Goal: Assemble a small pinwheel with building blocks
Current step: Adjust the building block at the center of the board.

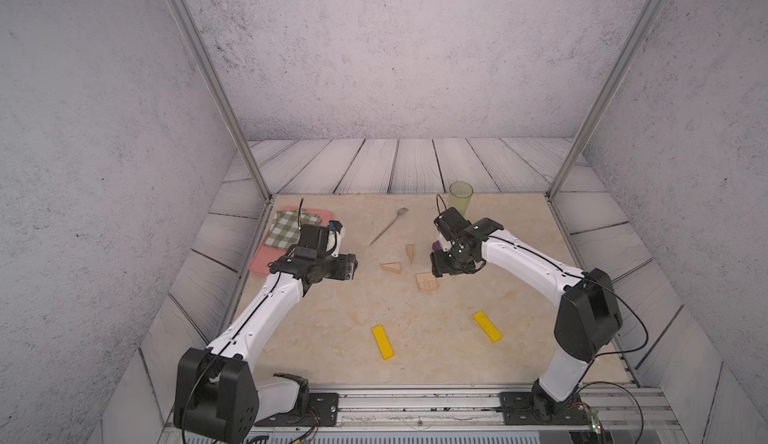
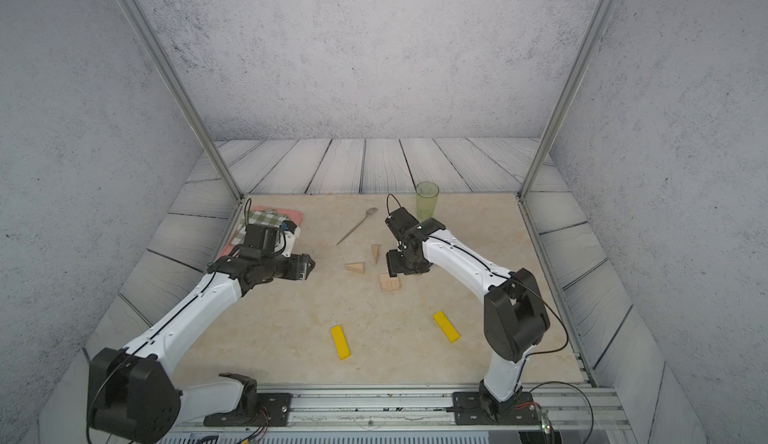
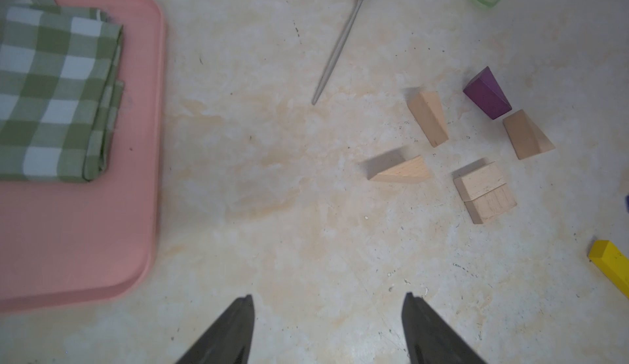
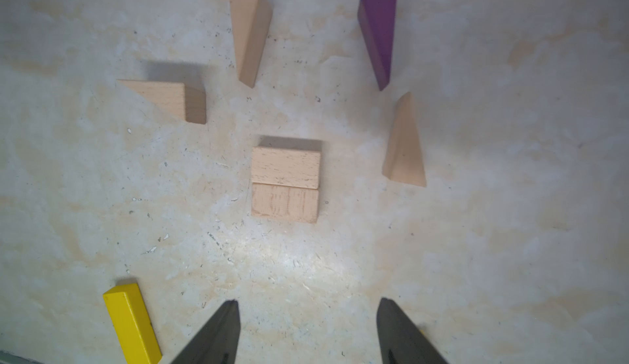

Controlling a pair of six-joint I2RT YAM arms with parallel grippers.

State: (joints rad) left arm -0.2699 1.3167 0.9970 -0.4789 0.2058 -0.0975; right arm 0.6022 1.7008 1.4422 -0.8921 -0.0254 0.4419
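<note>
The building blocks lie loose on the table and no pinwheel shape shows. Two pale wooden rectangles [image 4: 286,183] touch side by side as a square [image 1: 427,282]. Round them lie separate wedges: two wooden ones [image 1: 391,268] [image 1: 410,253] to the left, a third wooden wedge [image 4: 405,144] and the purple wedge [image 4: 379,28] under my right arm. Two yellow bars [image 1: 383,341] [image 1: 487,326] lie nearer the front. My right gripper [image 4: 306,302] hovers open just right of the square. My left gripper [image 3: 328,299] hangs open and holds nothing, beside the tray, well left of the blocks.
A pink tray [image 1: 266,263] with a folded green checked cloth [image 1: 286,230] sits at the left edge, under my left wrist. A thin metal fork [image 1: 388,227] lies behind the blocks. A translucent green cup [image 1: 460,197] stands at the back, close behind my right wrist.
</note>
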